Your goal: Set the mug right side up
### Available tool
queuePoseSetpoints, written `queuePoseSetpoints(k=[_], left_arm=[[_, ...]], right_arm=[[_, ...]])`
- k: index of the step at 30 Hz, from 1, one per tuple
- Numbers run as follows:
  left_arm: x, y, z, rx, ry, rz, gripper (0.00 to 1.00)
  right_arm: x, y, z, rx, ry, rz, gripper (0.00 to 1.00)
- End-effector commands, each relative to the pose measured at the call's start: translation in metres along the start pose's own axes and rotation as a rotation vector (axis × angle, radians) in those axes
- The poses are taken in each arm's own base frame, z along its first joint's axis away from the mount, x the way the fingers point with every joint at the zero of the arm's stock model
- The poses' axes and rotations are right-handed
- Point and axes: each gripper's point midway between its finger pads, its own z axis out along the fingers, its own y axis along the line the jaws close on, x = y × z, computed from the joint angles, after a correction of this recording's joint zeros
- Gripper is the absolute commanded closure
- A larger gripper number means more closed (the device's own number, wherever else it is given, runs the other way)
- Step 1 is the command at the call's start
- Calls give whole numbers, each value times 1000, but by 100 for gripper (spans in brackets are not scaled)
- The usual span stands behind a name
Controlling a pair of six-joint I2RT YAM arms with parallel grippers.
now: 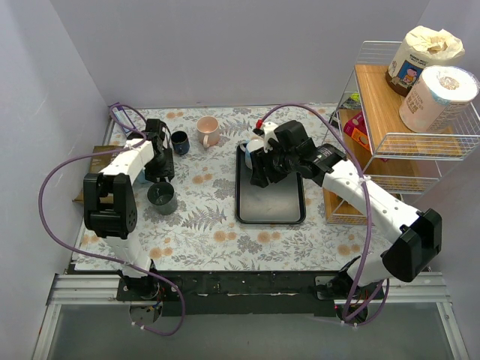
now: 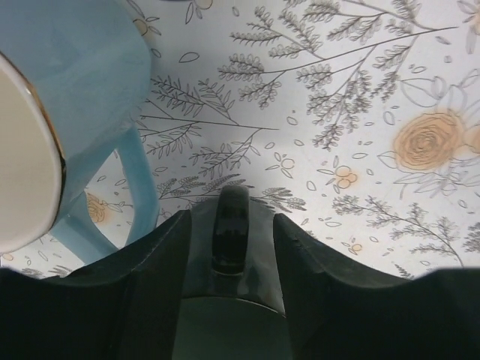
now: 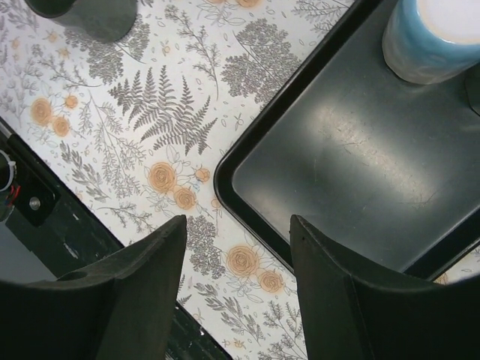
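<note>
A dark grey-green mug [image 1: 163, 199] stands on the floral cloth at the left; I cannot tell which way up it is. My left gripper [image 1: 160, 182] is partly open over it. In the left wrist view my left gripper [image 2: 231, 251] has a finger on each side of the mug's handle, which points away. A light blue mug [image 2: 67, 112] with a cream inside stands just left of it. My right gripper [image 1: 262, 176] is open and empty. In the right wrist view it [image 3: 238, 277] hangs over the black tray's [image 3: 247, 202] corner.
A pale blue mug [image 3: 435, 34] stands on the black tray [image 1: 270, 214], near its far end. A navy mug [image 1: 180, 142] and a pink mug [image 1: 208, 131] stand at the back. A wire shelf [image 1: 405, 127] with paper rolls is on the right.
</note>
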Motion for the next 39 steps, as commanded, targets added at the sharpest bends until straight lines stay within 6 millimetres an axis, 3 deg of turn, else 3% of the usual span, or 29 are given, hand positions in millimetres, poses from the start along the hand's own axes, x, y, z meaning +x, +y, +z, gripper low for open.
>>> queuePoseSetpoints(k=[1, 5, 9, 10, 11, 19, 24, 28, 34, 39], left_arm=[[-19, -8, -31, 87, -109, -18, 51], [-22, -13, -36, 115, -114, -26, 39], [-33, -26, -54, 189, -155, -39, 25], [-35, -29, -59, 200, -165, -40, 2], [-35, -44, -67, 273, -168, -25, 2], [-46, -84, -115, 399, -279, -36, 2], [-51, -106, -147, 505, -356, -55, 2], [-46, -122, -177, 627, -399, -60, 2], [-35, -125, -194, 692, -426, -85, 2], [-21, -133, -202, 781, -419, -107, 2]], right_arm=[[-19, -11, -5, 69, -37, 14, 35], [-23, -28, -2, 150, -30, 44, 35], [-28, -60, -3, 231, -43, 123, 34], [-29, -66, -3, 244, -47, 148, 35], [-31, -80, -4, 271, -55, 174, 35], [-42, -163, -9, 614, -118, 270, 34], [-62, -189, -3, 732, -203, 349, 33], [-75, -213, 14, 806, -238, 407, 33], [-78, -243, 35, 874, -267, 549, 34], [-81, -262, 31, 1007, -348, 685, 32]])
